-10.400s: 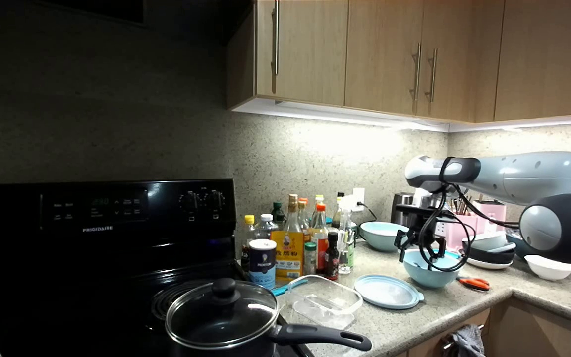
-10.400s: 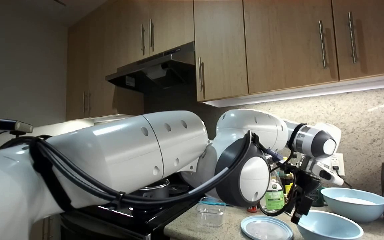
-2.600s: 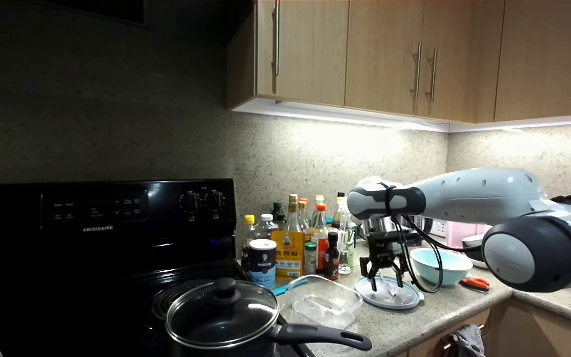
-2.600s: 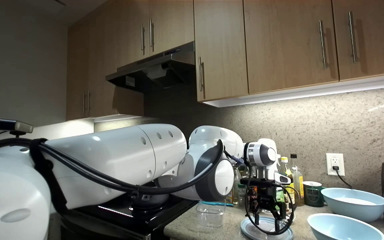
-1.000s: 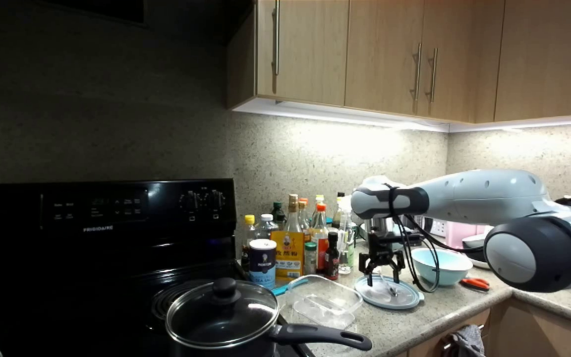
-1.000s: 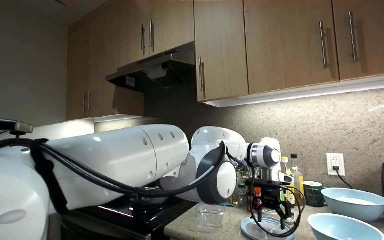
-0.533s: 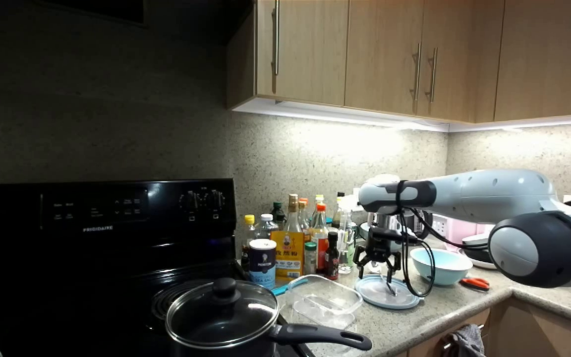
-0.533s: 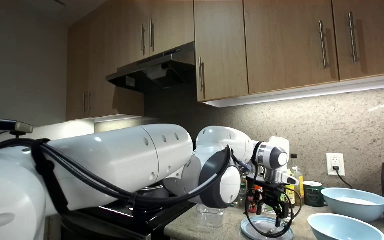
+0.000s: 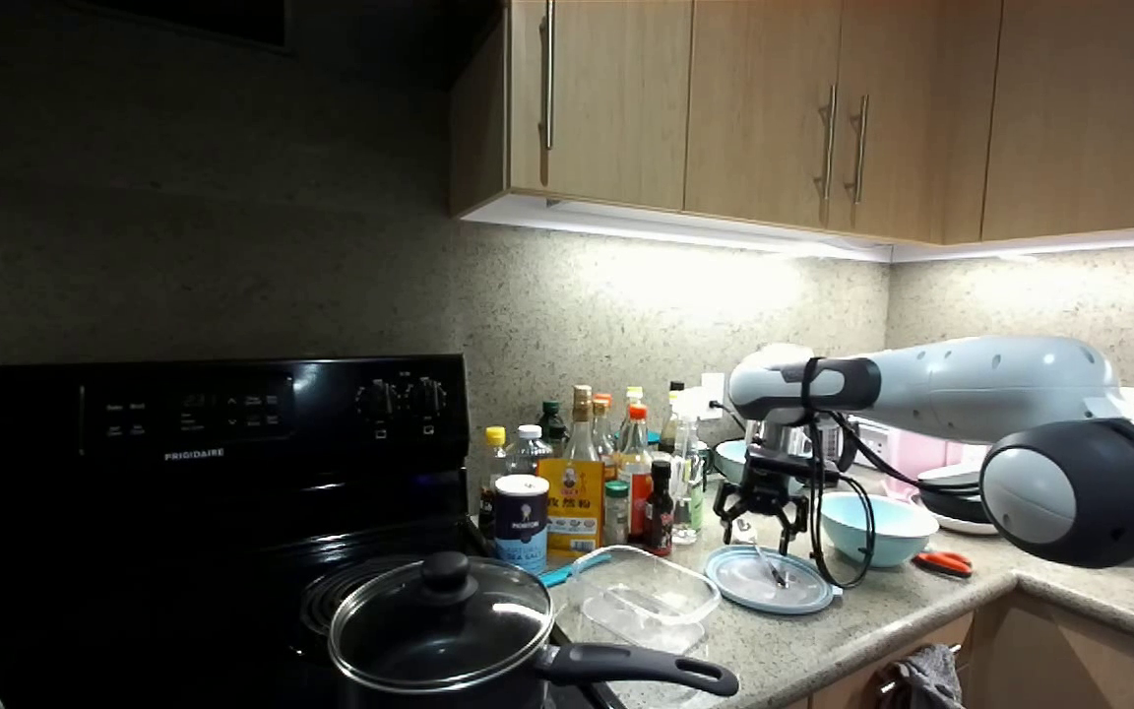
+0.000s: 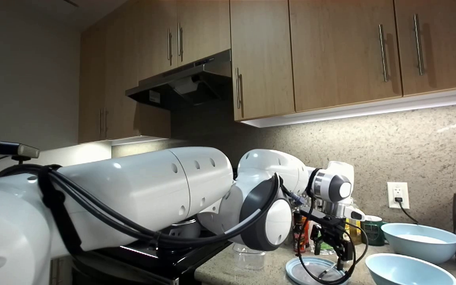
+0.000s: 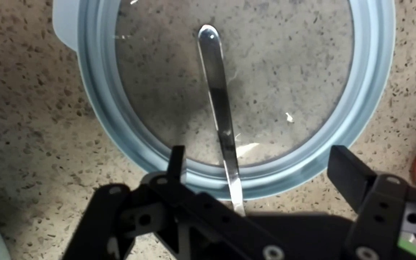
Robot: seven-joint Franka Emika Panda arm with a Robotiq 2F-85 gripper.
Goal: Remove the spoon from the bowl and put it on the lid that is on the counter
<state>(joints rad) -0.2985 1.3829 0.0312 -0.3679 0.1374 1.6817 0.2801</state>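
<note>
My gripper [image 11: 258, 164], jaws wide apart, holds nothing. The spoon [image 11: 222, 115] rests on the lid [image 11: 369, 68], overhanging its rim at 6 o'clock in the wrist view. Because of that overhang, a low, sideways exit of mine could tip it onto the counter [image 11: 31, 108].

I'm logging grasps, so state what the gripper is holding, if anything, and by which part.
Nothing is held. The gripper is open, and the spoon lies below it, across the rim of the lid.
</note>
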